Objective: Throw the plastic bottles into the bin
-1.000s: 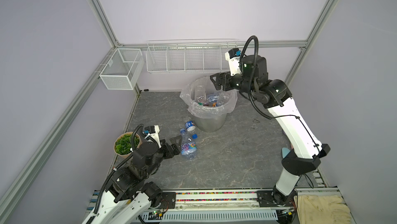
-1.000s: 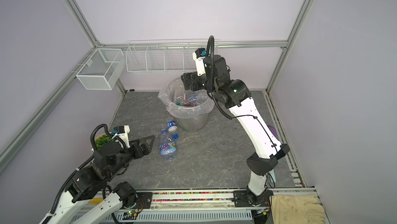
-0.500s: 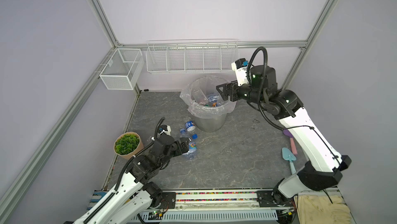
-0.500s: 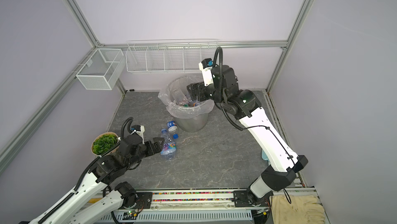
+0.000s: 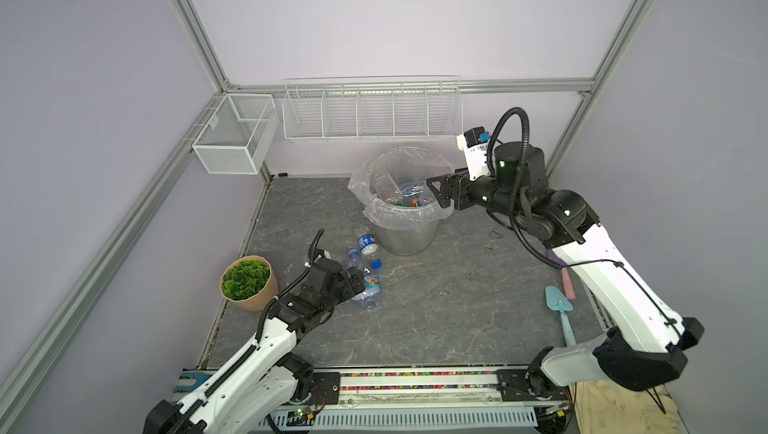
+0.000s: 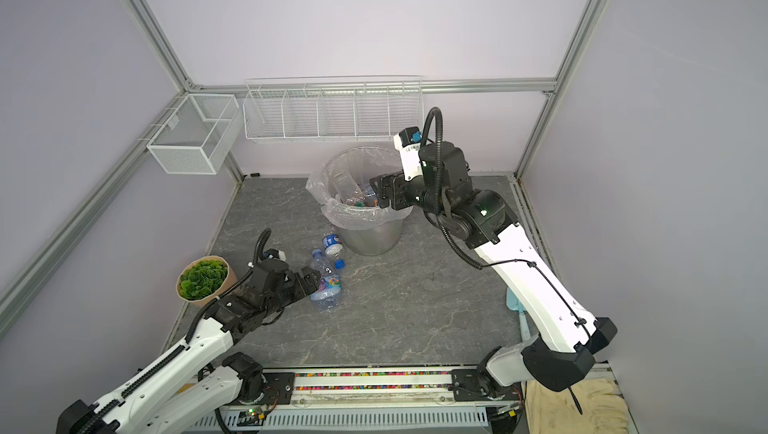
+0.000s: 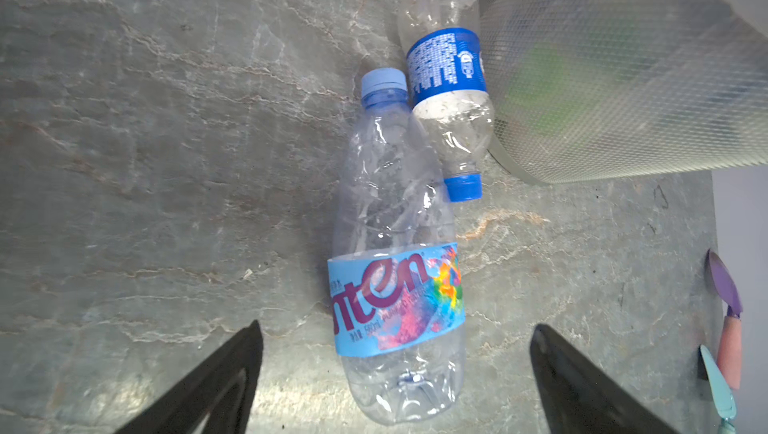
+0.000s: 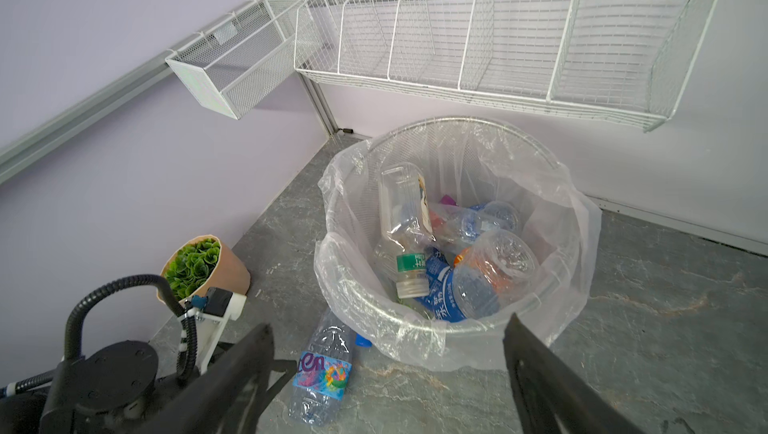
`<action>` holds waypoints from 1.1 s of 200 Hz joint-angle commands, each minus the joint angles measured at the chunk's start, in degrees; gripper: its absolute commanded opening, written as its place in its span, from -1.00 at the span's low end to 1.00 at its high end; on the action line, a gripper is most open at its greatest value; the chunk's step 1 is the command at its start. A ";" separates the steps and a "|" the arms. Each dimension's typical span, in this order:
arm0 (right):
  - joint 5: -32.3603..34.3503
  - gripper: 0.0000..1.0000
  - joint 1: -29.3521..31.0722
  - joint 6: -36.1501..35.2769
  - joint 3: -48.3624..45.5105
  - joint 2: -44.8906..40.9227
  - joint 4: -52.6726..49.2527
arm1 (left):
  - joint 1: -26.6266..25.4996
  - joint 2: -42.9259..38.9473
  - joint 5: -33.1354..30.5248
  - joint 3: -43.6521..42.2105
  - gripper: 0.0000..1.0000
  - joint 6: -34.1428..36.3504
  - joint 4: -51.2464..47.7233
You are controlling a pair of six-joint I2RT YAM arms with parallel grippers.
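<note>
Two plastic bottles lie on the grey stone-patterned surface [image 5: 436, 299], both outside the bin [image 5: 409, 238]. The larger clear bottle [image 7: 395, 286] has a pale blue cap and a light-blue label with a splash of colours. The smaller crushed bottle [image 7: 446, 78], with a dark blue label, lies right against the foot of the bin, and its blue-capped end rests against the larger one's shoulder.

The left hand [image 5: 357, 282] is low over the surface with its jaws spread wide. In the left wrist view the black fingers [image 7: 216, 382] flank the base end of the larger bottle with a clear gap on each side – nothing is gripped.

The right hand [image 5: 436, 192] hangs at the bin's rim, raised off the surface, also spread wide and empty. Its wrist view looks into the clear plastic liner [image 8: 582, 224] (folded out over the rim), where a heap of crushed bottles [image 8: 457, 261] lies – blue, green and orange labels among them.

A potted plant [image 5: 245, 282] stands near the left arm, by the side wall. Two white wire baskets [image 5: 372, 109] hang on the walls. A light-blue trowel [image 5: 561, 307] lies well apart, on the right.
</note>
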 commanded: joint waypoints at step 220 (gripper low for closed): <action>-1.15 0.78 -4.88 1.86 -11.97 -7.27 4.40 | 5.68 24.62 15.96 -6.23 -0.25 -3.24 27.78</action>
